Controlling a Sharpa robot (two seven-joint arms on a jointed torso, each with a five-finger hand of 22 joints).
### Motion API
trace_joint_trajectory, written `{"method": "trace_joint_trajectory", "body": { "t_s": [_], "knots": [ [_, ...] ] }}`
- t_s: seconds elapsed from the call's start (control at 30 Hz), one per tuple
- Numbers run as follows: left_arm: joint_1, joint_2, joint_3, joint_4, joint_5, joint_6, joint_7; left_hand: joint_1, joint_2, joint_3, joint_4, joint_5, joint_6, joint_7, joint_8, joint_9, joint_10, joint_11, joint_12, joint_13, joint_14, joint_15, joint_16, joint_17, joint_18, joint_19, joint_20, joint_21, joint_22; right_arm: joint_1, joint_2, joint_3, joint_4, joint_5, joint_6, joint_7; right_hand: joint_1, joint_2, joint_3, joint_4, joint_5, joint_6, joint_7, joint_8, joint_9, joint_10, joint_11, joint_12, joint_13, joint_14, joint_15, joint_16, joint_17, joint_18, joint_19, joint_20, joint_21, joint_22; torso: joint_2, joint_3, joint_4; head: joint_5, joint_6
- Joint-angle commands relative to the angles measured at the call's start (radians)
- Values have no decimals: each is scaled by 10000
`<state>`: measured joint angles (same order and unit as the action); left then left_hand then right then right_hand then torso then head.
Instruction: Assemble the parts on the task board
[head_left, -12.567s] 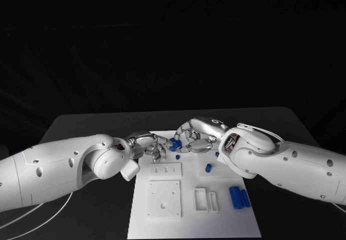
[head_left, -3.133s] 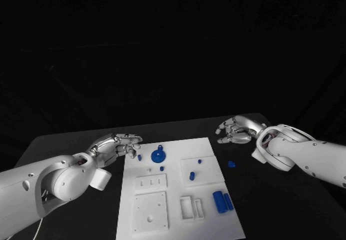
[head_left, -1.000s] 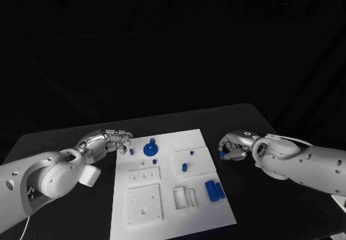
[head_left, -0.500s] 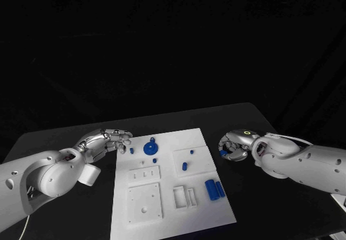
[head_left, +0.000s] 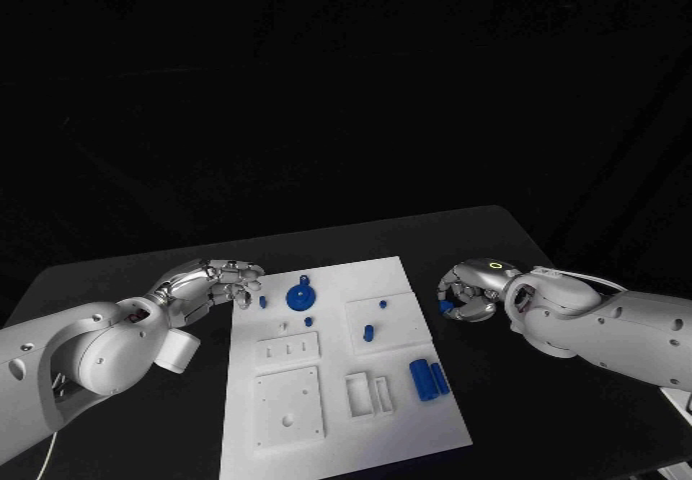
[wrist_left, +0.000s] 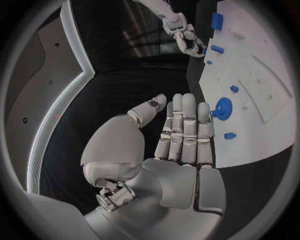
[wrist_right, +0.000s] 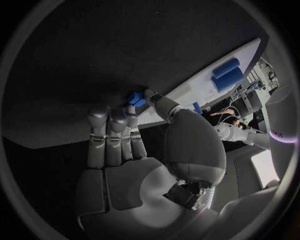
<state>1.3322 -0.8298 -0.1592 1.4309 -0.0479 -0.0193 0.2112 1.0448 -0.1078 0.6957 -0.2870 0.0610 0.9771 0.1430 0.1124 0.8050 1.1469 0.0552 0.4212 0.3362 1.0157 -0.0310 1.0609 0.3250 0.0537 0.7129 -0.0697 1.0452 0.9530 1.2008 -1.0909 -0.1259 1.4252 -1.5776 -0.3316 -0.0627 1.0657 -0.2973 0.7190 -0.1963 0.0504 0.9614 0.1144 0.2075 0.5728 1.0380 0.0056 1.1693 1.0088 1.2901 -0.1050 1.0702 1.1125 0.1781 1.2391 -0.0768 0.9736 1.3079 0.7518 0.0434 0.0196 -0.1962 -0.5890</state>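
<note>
Fingers (wrist_right: 132, 116) of right hand (head_left: 469, 295): silver, jointed, pinching small blue part (wrist_right: 135, 98) beside flat white task board (head_left: 332, 420). Left hand (head_left: 216, 284): fingers straight, holding nothing, raised above matte black surface (head_left: 130, 270).

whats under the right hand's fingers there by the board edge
A small blue part sits at the fingertips of the right hand, on the black table just beside the white task board. The fingers cover most of it, so its shape and how firmly it is pinched cannot be told.

Robotics lab/test cell: black table (head_left: 130, 270), black backdrop, white task board (head_left: 339, 420) w/ blue parts (head_left: 302, 296)
</note>
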Motion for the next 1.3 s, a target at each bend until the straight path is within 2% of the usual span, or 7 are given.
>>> {"method": "trace_joint_trajectory", "body": {
  "t_s": [0.03,0.4,0.5,0.77,0.83,0.9,1.3],
  "knots": [
    [3,-3,2,6,-76,29,15,79,-18,-63,15,34,-90,-15,-31,-13,45,49,-50,-8,9,47,-55,10,-101,-64,-545,-63,-8,-57,-62,-39,-21,-87,110,-85,-107,-2,-4,-73,-15,-172,110,-11,35,-11,67,31,10,14,82,-41,16,837,8,-64,-35,80,2,4,-2,-8,-11],
    [2,-22,-4,-1,-100,48,-7,95,-26,-61,10,36,-116,-6,-33,-25,39,54,-69,-6,5,51,-69,16,-101,-69,-542,-72,-6,-57,-196,-39,57,-19,159,-36,-31,18,125,-115,-12,-85,97,42,35,2,57,44,10,26,75,-40,20,837,32,-75,-43,73,0,10,7,-8,-29],
    [1,-25,-6,-4,-102,56,-11,102,-24,-59,9,38,-120,-4,-32,-27,39,55,-73,-5,5,51,-72,18,-100,-70,-541,-75,-6,-57,-181,-39,12,59,181,41,20,24,255,-91,-13,-49,84,66,32,7,44,44,5,29,63,-45,20,837,44,-76,-54,65,1,7,-8,-22,-33],
    [1,-1,-8,-12,-103,73,-10,115,-16,-54,11,43,-127,-2,-28,-33,42,56,-82,-2,4,54,-80,22,-100,-72,-539,-80,-4,-66,-27,-41,0,130,352,156,69,78,590,149,-14,155,31,189,46,56,-3,59,-8,51,21,-47,25,837,99,-51,-47,65,4,5,9,-39,-25],
    [0,-8,-9,-12,-103,76,-8,117,-12,-52,12,45,-129,-1,-27,-34,42,56,-84,-2,4,54,-81,24,-101,-72,-538,-81,-4,-87,35,-41,-34,130,398,150,51,223,715,326,-15,361,-21,303,82,99,-48,72,-13,66,-18,-42,28,837,117,-30,-40,67,1,3,12,-27,-37],
    [0,-12,-9,-10,-103,75,-9,119,-11,-52,13,46,-130,-1,-26,-35,43,57,-85,-1,3,55,-83,24,-101,-72,-537,-82,-3,-129,83,-41,-70,130,417,134,36,267,805,463,-15,422,-55,335,81,127,-83,74,-20,79,-53,-36,33,837,131,-15,-26,77,2,1,14,-25,-46],
    [0,-46,-13,-5,-103,67,-17,166,-7,-34,-1,57,-138,0,-14,-44,49,56,-102,6,2,58,-97,35,-98,-78,-534,-93,1,-322,215,-42,-160,-186,658,-15,-65,276,819,685,-15,668,-145,469,91,199,-167,93,-27,126,-128,-5,56,837,160,9,41,124,4,-4,2,-21,-80]
  ]
}}
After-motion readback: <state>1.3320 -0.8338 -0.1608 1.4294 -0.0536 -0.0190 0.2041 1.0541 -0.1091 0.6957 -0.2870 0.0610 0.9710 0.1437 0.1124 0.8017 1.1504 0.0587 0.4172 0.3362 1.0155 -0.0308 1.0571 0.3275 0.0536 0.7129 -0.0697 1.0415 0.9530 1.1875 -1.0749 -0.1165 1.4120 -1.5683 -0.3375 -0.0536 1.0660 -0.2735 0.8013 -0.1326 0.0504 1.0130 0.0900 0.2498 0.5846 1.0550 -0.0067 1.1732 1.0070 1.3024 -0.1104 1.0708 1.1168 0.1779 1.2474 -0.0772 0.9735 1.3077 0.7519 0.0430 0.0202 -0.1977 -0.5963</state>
